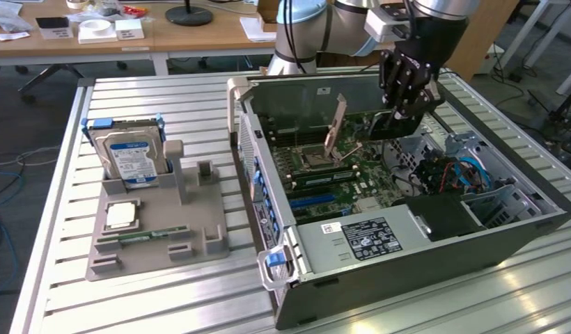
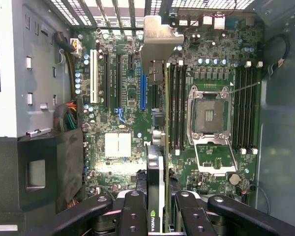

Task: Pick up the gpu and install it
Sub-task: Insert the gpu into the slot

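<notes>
The open computer case lies on its side on the slatted table, its green motherboard facing up. The gpu hangs edge-down over that board, clear of it, pinched between the fingers of the gripper and not yet seated. In the wrist view its long axis runs parallel to the blue slot, metal bracket toward the case's vented rear wall. The slot seems to lie just beside the card's line — away from the memory slots.
</notes>
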